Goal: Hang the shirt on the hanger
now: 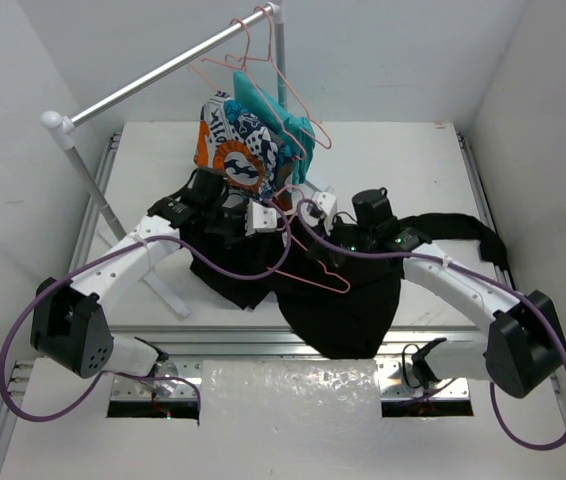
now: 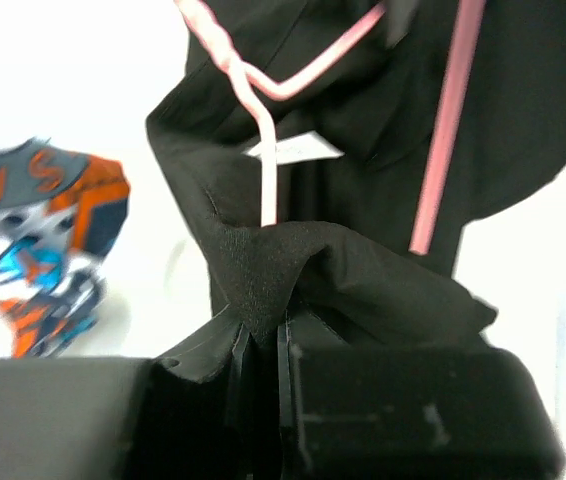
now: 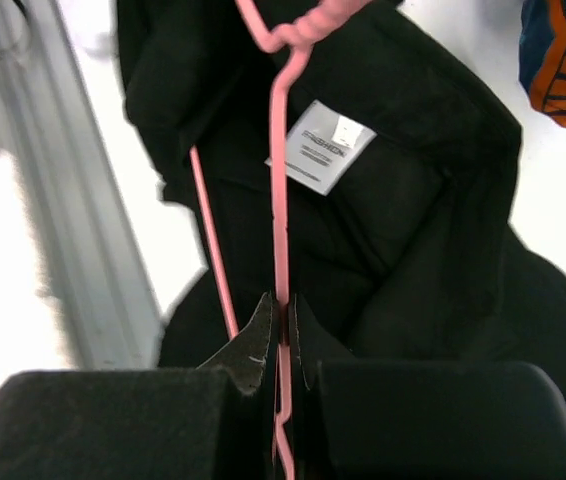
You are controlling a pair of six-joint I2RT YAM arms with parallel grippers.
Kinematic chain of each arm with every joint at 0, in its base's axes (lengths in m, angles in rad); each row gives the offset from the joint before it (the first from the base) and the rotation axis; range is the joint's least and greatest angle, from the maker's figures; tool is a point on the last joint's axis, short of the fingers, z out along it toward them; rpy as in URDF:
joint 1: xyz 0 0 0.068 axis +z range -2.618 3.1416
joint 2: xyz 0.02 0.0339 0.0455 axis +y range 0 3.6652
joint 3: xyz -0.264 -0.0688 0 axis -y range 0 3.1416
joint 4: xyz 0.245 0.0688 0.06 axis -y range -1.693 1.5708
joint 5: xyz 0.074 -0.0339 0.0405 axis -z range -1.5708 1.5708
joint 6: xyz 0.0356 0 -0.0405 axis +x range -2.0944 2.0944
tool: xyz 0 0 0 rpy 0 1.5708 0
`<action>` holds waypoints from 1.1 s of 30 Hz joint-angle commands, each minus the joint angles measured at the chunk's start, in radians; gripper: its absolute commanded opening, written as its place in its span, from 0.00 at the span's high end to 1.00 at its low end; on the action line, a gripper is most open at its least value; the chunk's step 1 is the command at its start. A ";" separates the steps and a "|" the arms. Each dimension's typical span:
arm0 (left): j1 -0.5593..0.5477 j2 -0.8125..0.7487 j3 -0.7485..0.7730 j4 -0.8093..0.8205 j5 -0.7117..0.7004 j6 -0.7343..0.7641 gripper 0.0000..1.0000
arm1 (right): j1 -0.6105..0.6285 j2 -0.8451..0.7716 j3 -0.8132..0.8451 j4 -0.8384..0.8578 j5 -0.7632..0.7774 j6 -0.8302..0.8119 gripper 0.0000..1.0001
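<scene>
Right gripper (image 3: pixel 281 312) is pinched onto the hanger (image 3: pixel 280 180), whose wire runs from it toward 12 o'clock. The shirt (image 3: pixel 433 250) lies beyond, collar label at 1 o'clock. A shirt fold is clamped by the left gripper (image 2: pixel 263 335).

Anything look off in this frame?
The shirt is bunched in a heap. Its lower edge reaches over the near rail of the table, and one sleeve trails to the right. The hanger lies skewed across the collar area.
</scene>
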 commanded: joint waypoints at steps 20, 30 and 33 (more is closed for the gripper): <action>-0.008 -0.032 0.037 -0.019 0.361 -0.052 0.86 | 0.141 -0.029 0.059 0.314 0.061 -0.273 1.00; -0.002 -0.025 0.054 -0.111 0.348 0.077 1.00 | 0.161 -0.013 0.071 0.322 0.086 -0.244 1.00; 0.000 -0.028 0.047 -0.165 0.299 0.142 1.00 | 0.158 -0.024 0.093 0.262 0.129 -0.199 0.65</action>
